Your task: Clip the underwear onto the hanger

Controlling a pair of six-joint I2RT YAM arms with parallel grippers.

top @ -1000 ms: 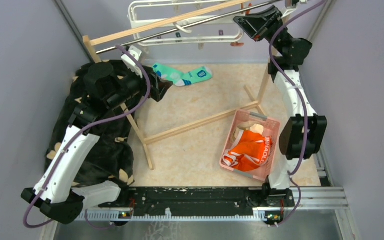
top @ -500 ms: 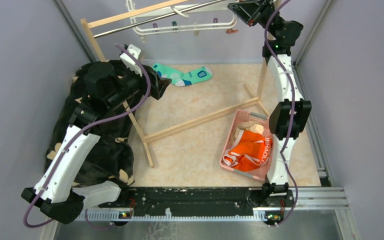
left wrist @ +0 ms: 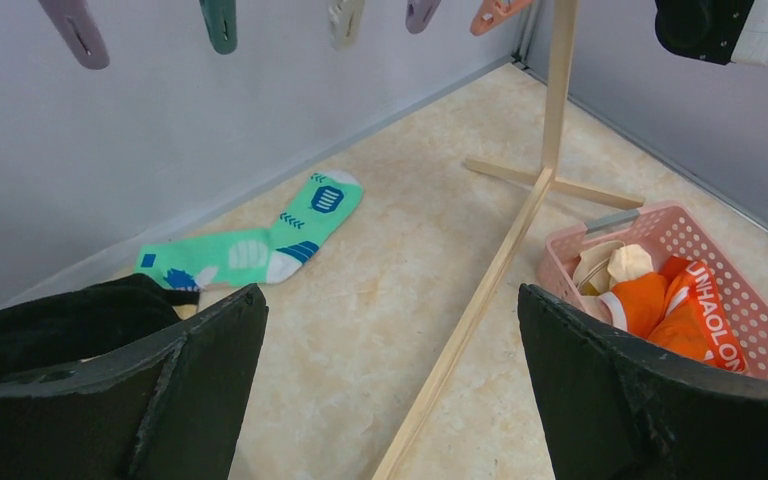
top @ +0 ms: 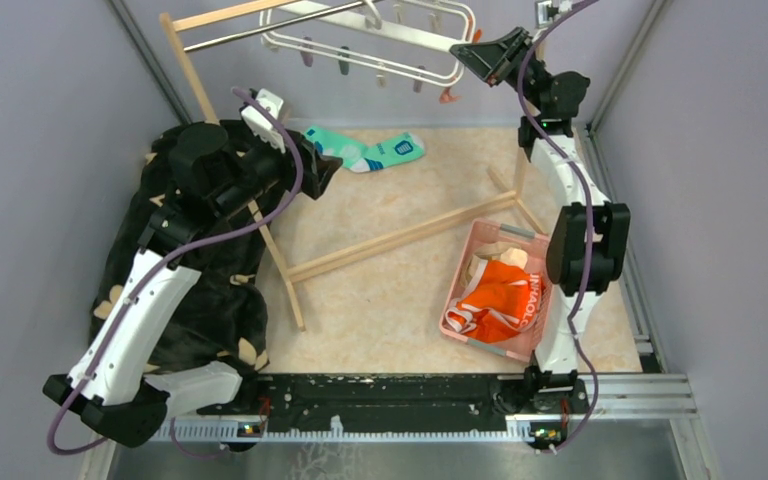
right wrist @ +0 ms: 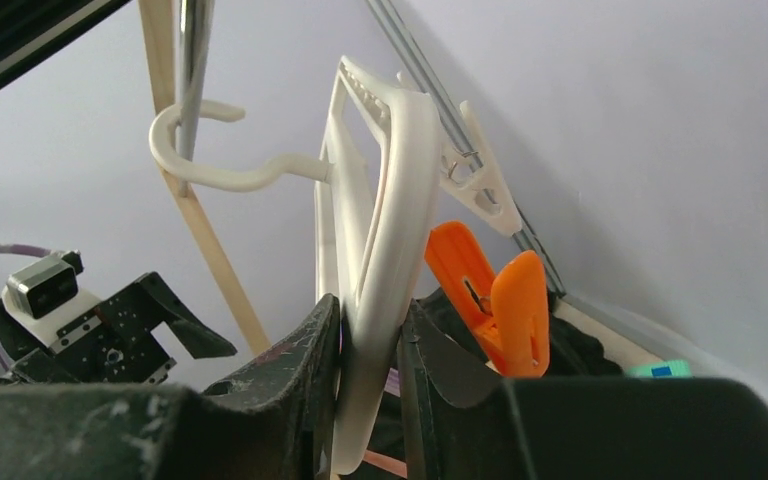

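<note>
Underwear (top: 500, 300), lower right: bright orange with white trim and white lettering. Basket (left wrist: 740, 320): pink, open lattice. Sock (left wrist: 260, 240), upper centre: mint green with blue and white marks. Hanger (right wrist: 390, 230): white, carrying a purple clip (left wrist: 75, 25), a teal clip (left wrist: 218, 20) and an orange clip (right wrist: 505, 310). Bench (top: 390, 290): beige, marbled. Cloth (top: 210, 310), left: black with beige patches.

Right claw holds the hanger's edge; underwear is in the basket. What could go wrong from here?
1. The right claw pinches the hanger only by its thin rim; it could slip or twist out.
2. The hook merely rests over the metal bar, so a pull might unhook it.
3. The underwear lies crumpled against beige cloth in the pink basket; a grab may lift both.
</note>
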